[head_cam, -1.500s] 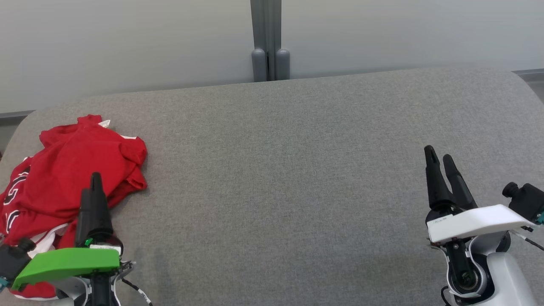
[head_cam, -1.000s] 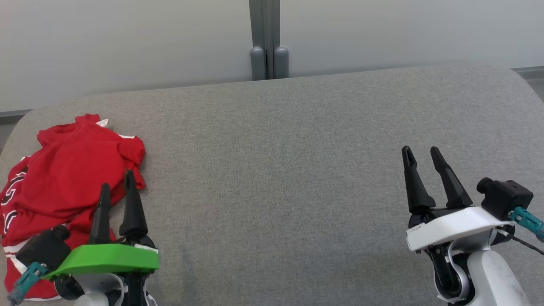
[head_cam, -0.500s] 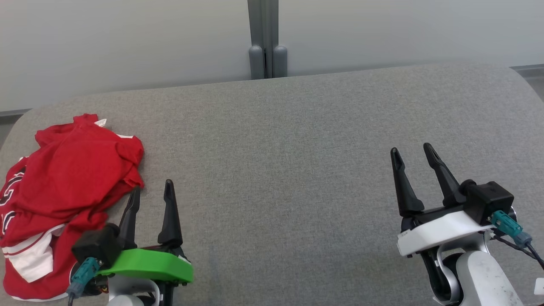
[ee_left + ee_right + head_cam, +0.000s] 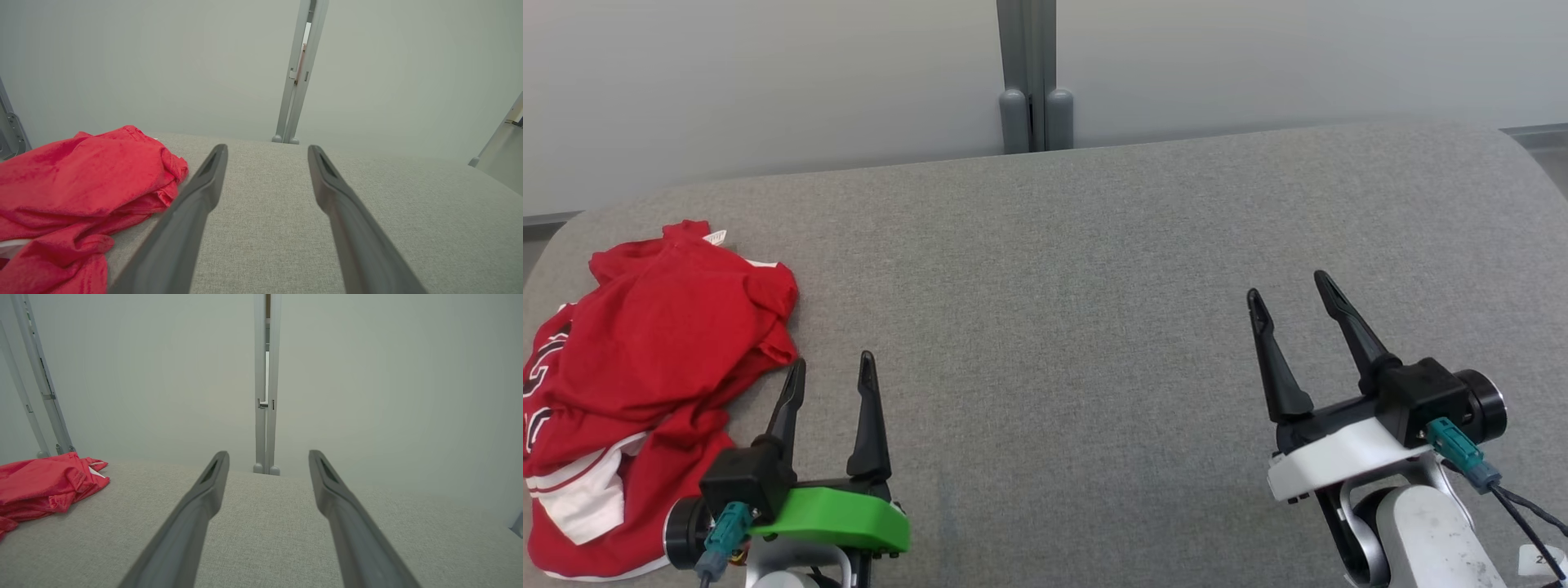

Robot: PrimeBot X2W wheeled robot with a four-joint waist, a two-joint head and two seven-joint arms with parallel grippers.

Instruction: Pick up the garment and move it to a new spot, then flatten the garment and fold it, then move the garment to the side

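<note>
Left gripper [image 4: 832, 361] wide open, empty, just right of red garment [image 4: 662, 343]. Right gripper [image 4: 1288, 286] open too, over grey cushion [image 4: 1054, 269], right side. Garment bunched up at cushion's left edge (part cut off); black marks too folded to read.

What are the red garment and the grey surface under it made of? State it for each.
Red garment: likely soft knit fabric, matte; it lies in limp crumpled folds. Grey surface: seemingly woven upholstery cloth, matte, with fine flecked grain; its padding cannot be told.
</note>
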